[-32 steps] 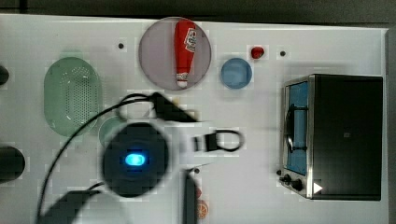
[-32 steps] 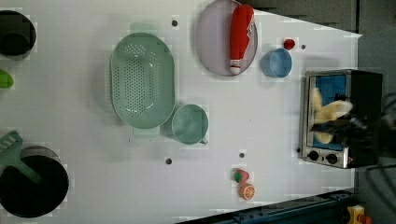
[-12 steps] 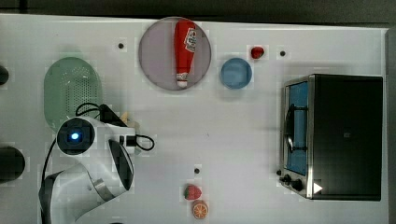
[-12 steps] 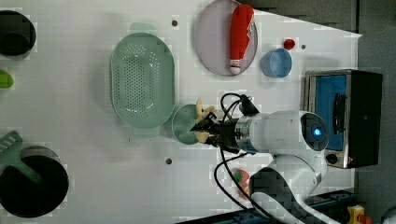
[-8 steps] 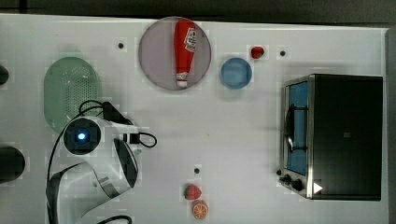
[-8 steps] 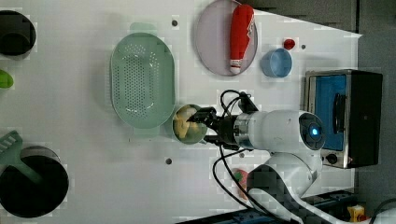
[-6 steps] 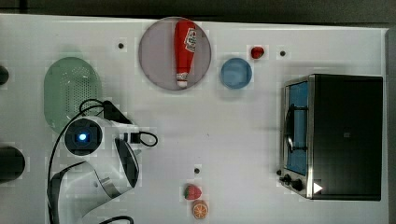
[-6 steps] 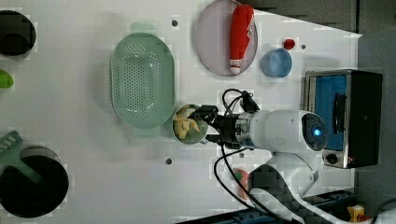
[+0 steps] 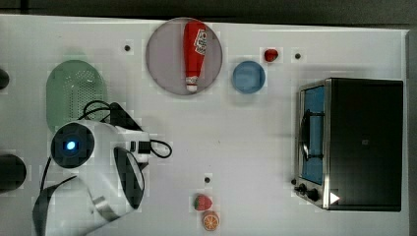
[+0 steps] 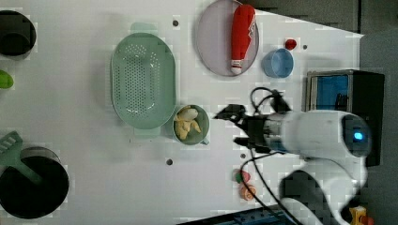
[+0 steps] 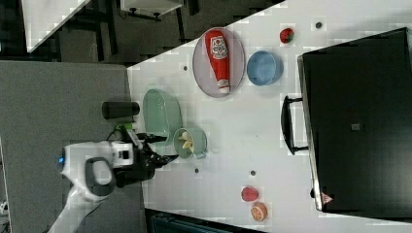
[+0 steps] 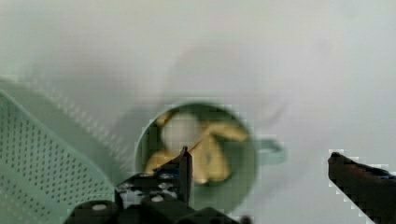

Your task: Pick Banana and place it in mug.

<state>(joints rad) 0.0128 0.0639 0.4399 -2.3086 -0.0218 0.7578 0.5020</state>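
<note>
The pale mint-green mug (image 10: 202, 133) stands beside the colander, and the yellow peeled banana (image 10: 187, 123) lies inside it. In the left view my gripper (image 10: 230, 127) hangs open just to the mug's right, apart from it, with nothing between its fingers. The right view shows the mug (image 11: 198, 143) with the banana (image 11: 186, 141) in it and the open gripper (image 11: 164, 148) on its left. The wrist view looks down on the mug (image 12: 243, 186) and the banana (image 12: 210, 151), with the gripper (image 12: 259, 154) spread wide above them. In the top view my arm (image 9: 93, 157) covers the mug.
A green perforated colander (image 10: 143, 79) touches the mug's far side. A grey plate (image 10: 213, 42) holds a red ketchup bottle (image 10: 241, 33). A blue bowl (image 10: 277, 63), a toaster oven (image 9: 354, 142), a strawberry (image 9: 202, 202), an orange slice (image 9: 211, 221) and a black pot (image 10: 30, 187) stand around.
The gripper opened over the mug, left the banana inside it, and drew back toward the left view's right.
</note>
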